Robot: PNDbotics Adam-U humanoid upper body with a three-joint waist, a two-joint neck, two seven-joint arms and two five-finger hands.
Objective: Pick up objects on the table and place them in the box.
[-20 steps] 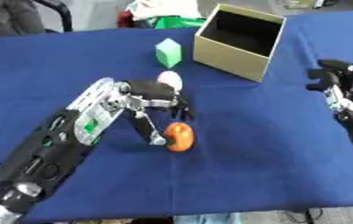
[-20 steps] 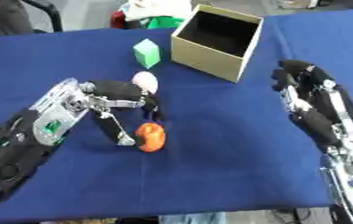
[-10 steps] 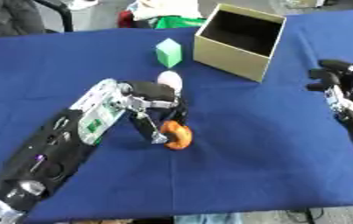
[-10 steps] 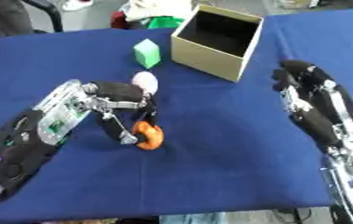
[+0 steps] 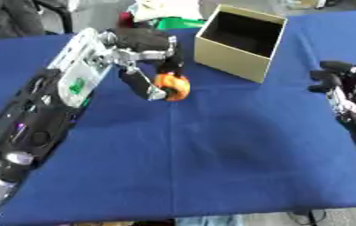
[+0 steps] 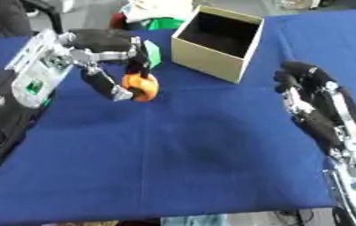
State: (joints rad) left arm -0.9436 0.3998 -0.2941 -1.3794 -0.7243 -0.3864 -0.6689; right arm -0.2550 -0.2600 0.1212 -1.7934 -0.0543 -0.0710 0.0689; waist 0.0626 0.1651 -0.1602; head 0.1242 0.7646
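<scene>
Left eye view, table: the blue-clothed table (image 5: 211, 154) fills the picture, bare through the middle and near side.
Left arm: it (image 5: 49, 101) comes in from the near left and reaches toward the far middle.
Box: the tan open-topped box (image 5: 241, 42) stands at the far side, right of the left hand, its opening facing up and tipped a little toward the camera; its inside looks dark and I cannot tell what it holds.
Right hand: the right hand (image 6: 308, 88) rests idle at the right edge, fingers relaxed and partly curled, holding nothing.
Left hand: the left hand (image 5: 146, 57) has its fingers and thumb curled round the orange object, pinching it from above and from the side.
Orange object: the orange round object (image 5: 172, 86) hangs in that grasp, seemingly clear of the cloth, just left of the box's near corner.
Green block: in the right eye view a green block (image 6: 151, 53) shows behind the left hand, near the box's left wall, partly hidden.
Step in hand: carrying the orange object to the box.
Doing it well: I judge the hand needs to rise above the near wall before moving right, so the object clears the rim, and let go only once centred over the opening.
</scene>
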